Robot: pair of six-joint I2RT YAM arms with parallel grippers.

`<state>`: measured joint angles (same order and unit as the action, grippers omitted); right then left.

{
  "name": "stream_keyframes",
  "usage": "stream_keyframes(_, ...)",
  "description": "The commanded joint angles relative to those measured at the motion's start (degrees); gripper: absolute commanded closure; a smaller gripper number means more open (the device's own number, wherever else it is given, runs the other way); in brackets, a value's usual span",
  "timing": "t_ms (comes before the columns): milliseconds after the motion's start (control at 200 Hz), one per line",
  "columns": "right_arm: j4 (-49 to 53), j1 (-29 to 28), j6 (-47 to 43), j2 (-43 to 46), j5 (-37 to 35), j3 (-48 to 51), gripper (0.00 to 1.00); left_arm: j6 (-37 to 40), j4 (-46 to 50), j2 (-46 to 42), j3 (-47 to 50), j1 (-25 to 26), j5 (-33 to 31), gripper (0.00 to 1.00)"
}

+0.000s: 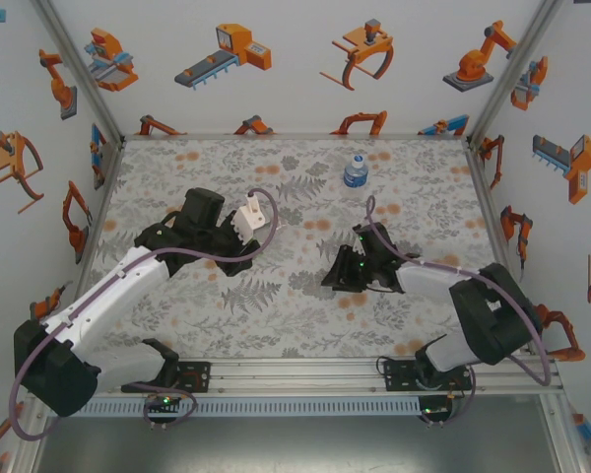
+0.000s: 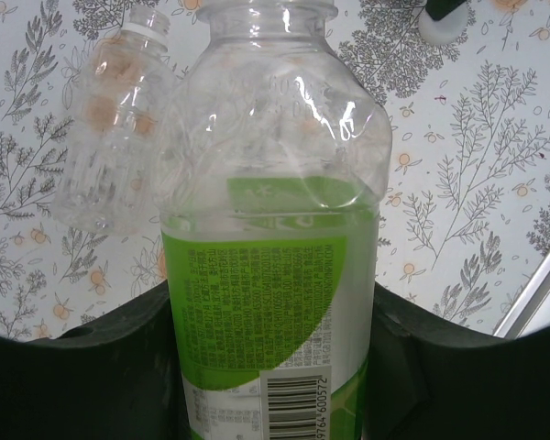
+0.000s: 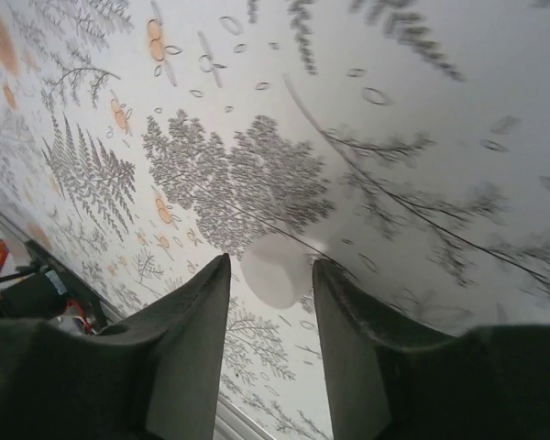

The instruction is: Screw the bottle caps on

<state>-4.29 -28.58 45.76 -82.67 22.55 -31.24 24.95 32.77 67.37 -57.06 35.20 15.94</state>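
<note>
Left wrist: green-label bottle (image 2: 275,275) closest to lens, mouth open, left gripper (image 2: 275,367) clamped on its lower body. Plain bottle (image 2: 105,128) just behind it, to its left.

Right wrist: right gripper (image 3: 271,266) has jaws parted. White cap (image 3: 275,277) lies flat on floral cloth (image 3: 422,137) between them (gap on one side, not pinched).

Top: I see blue-label bottle (image 1: 355,170) standing beyond green-label bottle, off to its right.

- Cloth (image 1: 276,325) over the table: grey ferns, pale orange blotches.
- White walls (image 1: 295,99) on three sides, printed with orange machines (image 1: 234,51).
- Metal posts (image 1: 79,67) at the back corners.
- Slotted rail (image 1: 295,372) along the near edge.
</note>
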Motion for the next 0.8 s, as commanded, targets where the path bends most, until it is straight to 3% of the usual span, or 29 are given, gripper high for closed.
stream_keyframes(0, 10.03, 0.72, -2.67, 2.7, -7.0, 1.68, 0.53, 0.48, -0.28, -0.43, -1.38, 0.22, -0.89, 0.89)
stream_keyframes(110, 18.43, 0.65, -7.18, 6.92, -12.32, -1.26, 0.52, 0.23, -1.23, -1.2, -0.7, 0.13, -2.4, 0.89)
stream_keyframes(250, 22.75, -0.58, -10.36, 10.12, -13.07, -4.63, 0.52, -0.54, -3.68, -3.05, 1.01, 0.03, -3.62, 0.87)
stream_keyframes(411, 26.66, -8.96, -14.08, 10.85, -23.34, -9.73, 0.53, -1.13, -5.53, -4.86, 2.65, -0.05, -5.75, 0.87)
stream_keyframes(796, 26.71, -19.12, -21.8, 0.11, -28.59, -18.77, 0.53, -1.46, -6.41, -5.8, 2.93, -0.05, -6.93, 0.83)
